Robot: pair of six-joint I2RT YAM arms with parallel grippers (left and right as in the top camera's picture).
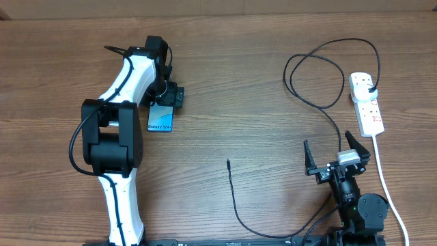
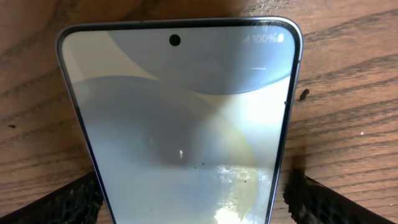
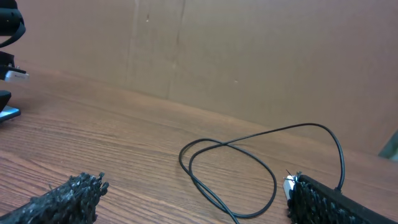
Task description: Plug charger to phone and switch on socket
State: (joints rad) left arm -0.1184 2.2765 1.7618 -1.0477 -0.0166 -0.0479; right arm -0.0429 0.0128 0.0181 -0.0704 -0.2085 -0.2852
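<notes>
Reference: clock directions read in the overhead view, 12 o'clock being the table's (image 1: 225,82) far edge.
Phone (image 1: 160,120): lies flat, screen up and lit, at about 10 o'clock from table centre; its "Galaxy" end points to 6 o'clock.
Left gripper (image 1: 166,101): down over the phone's 12 o'clock end. Jaws are spread and straddle the phone's width, not clenched. In the left wrist view one finger (image 2: 323,200) shows a thin strip of wood between it and the phone's edge; contact at the other finger cannot be judged.
Socket (image 1: 367,104): at about 2 o'clock, long axis roughly 12 to 6; its white cord (image 1: 388,191) trails toward 6 o'clock.
Charger (image 1: 315,76): plug (image 1: 369,85) sits on the socket's 12 o'clock end. The cable loops at about 1 o'clock. The connector tip (image 1: 228,162) lies bare on the wood near 6 o'clock, well apart from the phone.
Right gripper (image 1: 331,147): at about 4 o'clock, released, jaws wide, nothing between them.
</notes>
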